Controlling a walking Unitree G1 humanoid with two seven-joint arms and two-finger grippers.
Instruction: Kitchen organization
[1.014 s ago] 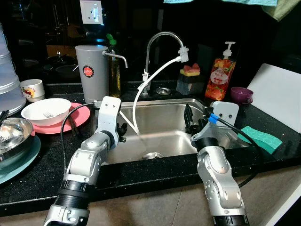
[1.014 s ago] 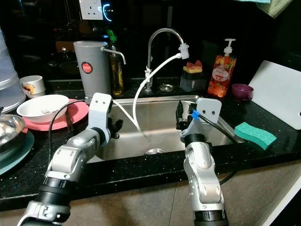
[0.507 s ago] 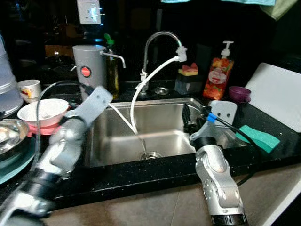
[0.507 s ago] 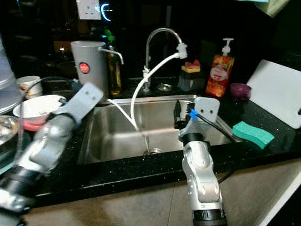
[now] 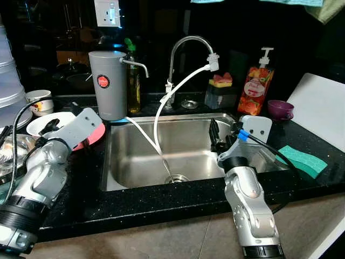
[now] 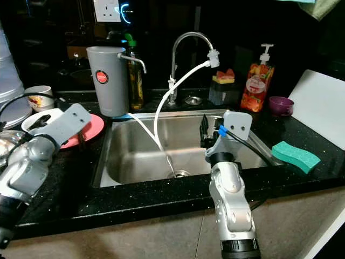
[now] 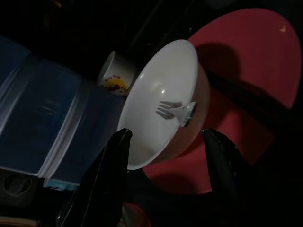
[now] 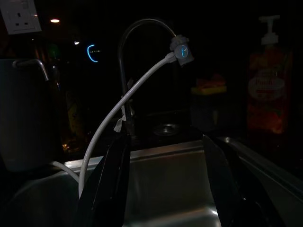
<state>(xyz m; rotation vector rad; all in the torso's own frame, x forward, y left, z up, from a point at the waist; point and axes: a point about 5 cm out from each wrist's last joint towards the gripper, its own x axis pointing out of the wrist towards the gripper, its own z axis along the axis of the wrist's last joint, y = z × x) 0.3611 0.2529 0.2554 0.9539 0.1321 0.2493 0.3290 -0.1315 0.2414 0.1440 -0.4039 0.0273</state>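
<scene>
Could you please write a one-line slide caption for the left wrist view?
Open left gripper approaches a white bowl holding a fork on a pink plate.

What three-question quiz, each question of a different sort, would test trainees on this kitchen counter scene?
1. True or false: the white bowl sits on the pink plate.
2. What utensil lies in the bowl?
3. The left end effector is: A) shut on the bowl, B) open facing the bowl, C) over the sink.

Key: 1 true. 2 a fork. 3 B; the right end effector, also open, is the one over the sink.
</scene>
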